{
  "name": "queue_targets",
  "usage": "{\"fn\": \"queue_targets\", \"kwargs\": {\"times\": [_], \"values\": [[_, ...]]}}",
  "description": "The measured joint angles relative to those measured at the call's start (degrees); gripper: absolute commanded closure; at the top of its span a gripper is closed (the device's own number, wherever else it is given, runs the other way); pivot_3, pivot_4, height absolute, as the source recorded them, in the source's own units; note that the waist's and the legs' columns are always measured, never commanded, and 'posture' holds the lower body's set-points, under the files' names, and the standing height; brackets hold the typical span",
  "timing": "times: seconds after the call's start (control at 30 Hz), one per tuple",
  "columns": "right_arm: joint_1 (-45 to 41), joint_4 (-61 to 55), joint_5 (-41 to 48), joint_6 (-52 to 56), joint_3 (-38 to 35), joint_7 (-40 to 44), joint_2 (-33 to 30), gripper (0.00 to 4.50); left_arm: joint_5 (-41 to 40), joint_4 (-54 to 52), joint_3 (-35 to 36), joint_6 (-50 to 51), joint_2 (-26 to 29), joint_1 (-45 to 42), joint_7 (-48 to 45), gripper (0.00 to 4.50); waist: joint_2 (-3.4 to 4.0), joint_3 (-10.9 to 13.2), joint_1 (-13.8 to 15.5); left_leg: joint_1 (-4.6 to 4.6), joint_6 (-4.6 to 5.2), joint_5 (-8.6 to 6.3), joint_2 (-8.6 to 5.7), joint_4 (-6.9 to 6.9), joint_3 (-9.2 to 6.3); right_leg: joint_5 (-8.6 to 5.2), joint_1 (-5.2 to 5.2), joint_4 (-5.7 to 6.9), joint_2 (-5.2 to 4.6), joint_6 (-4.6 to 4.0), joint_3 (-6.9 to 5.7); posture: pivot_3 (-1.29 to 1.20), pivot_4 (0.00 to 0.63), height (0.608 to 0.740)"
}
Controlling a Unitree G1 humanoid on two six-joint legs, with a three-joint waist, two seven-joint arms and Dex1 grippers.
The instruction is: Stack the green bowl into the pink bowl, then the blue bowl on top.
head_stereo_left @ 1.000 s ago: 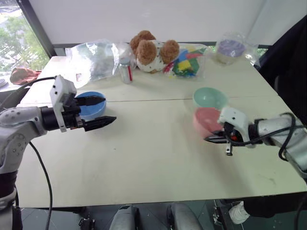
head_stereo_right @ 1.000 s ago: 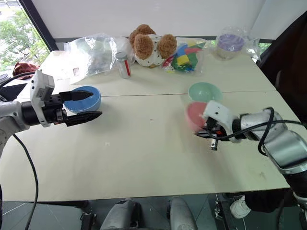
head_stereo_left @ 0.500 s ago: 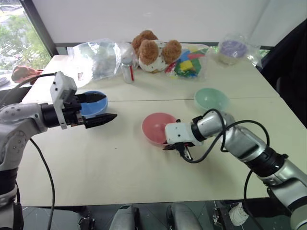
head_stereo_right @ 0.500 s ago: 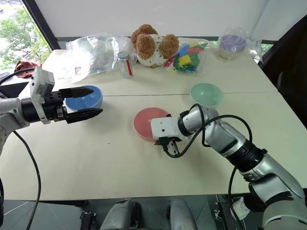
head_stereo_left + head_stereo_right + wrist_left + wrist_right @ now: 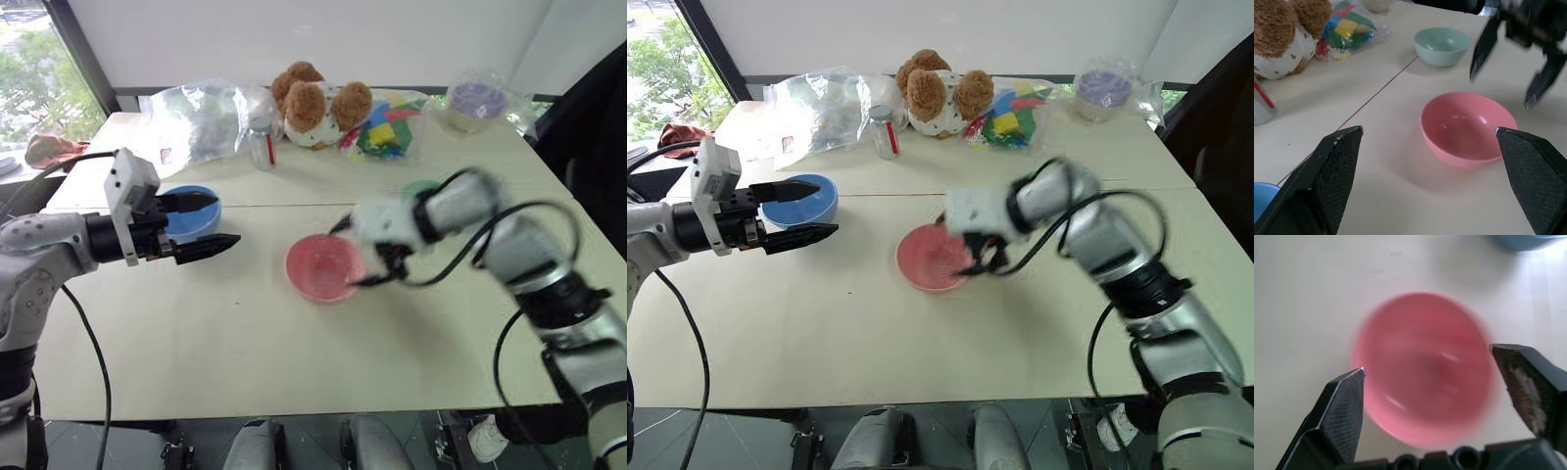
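Grippers both wide open, empty: right gripper [image 5: 1435, 396] above pink bowl [image 5: 1422, 367], left gripper [image 5: 211, 223] near blue bowl [image 5: 186, 217].

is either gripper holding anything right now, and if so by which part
Nothing is held. The right gripper hangs open-jawed over the pink bowl; the left gripper is open near the blue bowl.

We see the pink bowl [image 5: 933, 257] upright and empty mid-table. The green bowl [image 5: 1442, 45] sits upright and empty beyond it, apart. The blue bowl [image 5: 799, 201] sits upright toward the table's left side, well apart from both.
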Motion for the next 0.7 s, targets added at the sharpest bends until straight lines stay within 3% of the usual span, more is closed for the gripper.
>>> {"fn": "queue_targets", "kwargs": {"times": [0.1, 0.3, 0.53, 0.7], "values": [[-1.9, 6.0, -0.6, -0.6, -4.1, -0.6, -2.9, 0.02, 0.1, 0.3, -0.1, -0.1, 0.0, -0.5, -0.1, 0.0, -0.06, 0.0, -0.1, 0.03, 0.0, 0.0, 0.0, -0.01, 0.01, 0.0, 0.03, -0.02, 0.0, 0.0, 0.01, 0.0, 0.15, 0.74], [-1.6, 30.1, -8.0, -6.6, -2.5, -6.9, -2.3, 0.02, 0.4, 1.4, -1.1, -0.6, -0.7, -2.3, -0.4, 0.0, -0.04, 0.0, -0.4, 0.03, -0.01, 0.0, -0.01, -0.04, 0.12, 0.0, -0.04, 0.01, 0.03, 0.0, 0.09, 0.0, 0.15, 0.74], [-5.5, 57.1, -14.3, -13.1, -0.1, -14.9, 5.5, 0.02, 1.4, 2.5, -2.3, -1.4, -1.3, -3.4, -0.6, 0.0, -0.01, 0.0, -1.6, -0.01, -0.35, 0.2, 0.02, -0.1, 0.15, 0.0, -0.11, 0.03, 0.09, 0.0, 0.15, 0.0, 0.15, 0.74], [-9.0, 66.4, -15.3, -15.0, -0.2, -15.0, 7.6, 2.4, 1.9, 2.6, -2.3, -1.6, -1.3, -3.3, -1.1, 0.0, 0.0, 0.0, -1.8, 0.0, -0.41, 0.24, 0.02, -0.1, 0.14, 0.0, -0.11, 0.03, 0.07, 0.0, 0.16, 0.0, 0.15, 0.74]]}}
